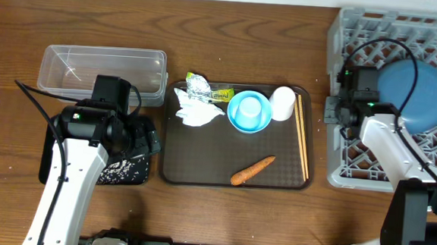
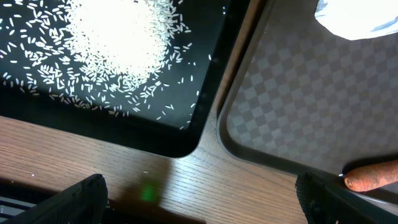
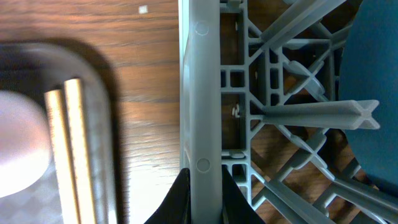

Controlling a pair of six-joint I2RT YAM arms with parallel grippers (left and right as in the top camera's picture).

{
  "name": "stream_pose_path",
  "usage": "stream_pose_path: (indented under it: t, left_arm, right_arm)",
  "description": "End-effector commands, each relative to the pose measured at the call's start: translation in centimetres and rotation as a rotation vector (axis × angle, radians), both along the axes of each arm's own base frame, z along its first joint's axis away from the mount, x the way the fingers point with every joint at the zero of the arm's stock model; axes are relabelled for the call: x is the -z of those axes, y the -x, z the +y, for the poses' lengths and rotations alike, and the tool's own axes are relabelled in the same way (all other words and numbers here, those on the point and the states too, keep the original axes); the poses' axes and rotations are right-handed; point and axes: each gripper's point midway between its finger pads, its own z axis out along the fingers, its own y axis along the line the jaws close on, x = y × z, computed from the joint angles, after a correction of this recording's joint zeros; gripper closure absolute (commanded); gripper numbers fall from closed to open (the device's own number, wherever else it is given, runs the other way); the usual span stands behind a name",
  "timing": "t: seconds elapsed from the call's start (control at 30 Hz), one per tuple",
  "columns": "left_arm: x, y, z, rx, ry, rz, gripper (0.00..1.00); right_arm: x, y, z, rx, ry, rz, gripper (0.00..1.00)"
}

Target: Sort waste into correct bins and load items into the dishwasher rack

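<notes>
Right wrist view: right gripper [image 3: 205, 194] pinches the dishwasher rack [image 3: 202, 93] wall, lower centre, probably to shift it; left gripper [image 2: 202, 202] hangs spread wide over the black tray [image 2: 186, 142].

Robot lab tabletop: wooden table [image 1: 209, 23], grey dishwasher rack [image 1: 361, 25], brown serving tray [image 1: 201, 159].

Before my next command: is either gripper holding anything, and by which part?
The right gripper pinches the grey plastic lattice dishwasher rack by its low side wall, the one facing the brown serving tray. The left gripper is open, holding nothing.
</notes>
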Motion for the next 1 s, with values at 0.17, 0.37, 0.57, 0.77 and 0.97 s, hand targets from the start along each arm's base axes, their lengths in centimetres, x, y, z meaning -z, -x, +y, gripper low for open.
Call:
stream_pose_path:
  t: [0.17,0.37,0.57,0.77,0.97]
  left_arm:
    - [-0.5,-0.2,0.2,-0.004,-0.004,-0.017,0.00]
    - [-0.5,-0.2,0.2,-0.004,-0.004,-0.017,0.01]
    - [-0.5,-0.2,0.2,-0.004,-0.004,-0.017,0.00]
    - [-0.5,-0.2,0.2,-0.004,-0.004,-0.017,0.00]
    - [-0.5,-0.2,0.2,-0.004,-0.004,-0.017,0.00]
  right_arm:
    - [1.4,2.1,3.7,-0.177,-0.026,0.096,0.99]
    - [1.6,2.7,3.7,-0.179,-0.030,0.125,0.99]
    - [1.5,2.6,4.5,-0.197,-0.041,0.113,0.98]
    - [1.1,1.8,3.8,-0.179,-0.002,0.080,0.67]
    - [-1.2,0.7,3.5,-0.166,0.018,0.014,0.45]
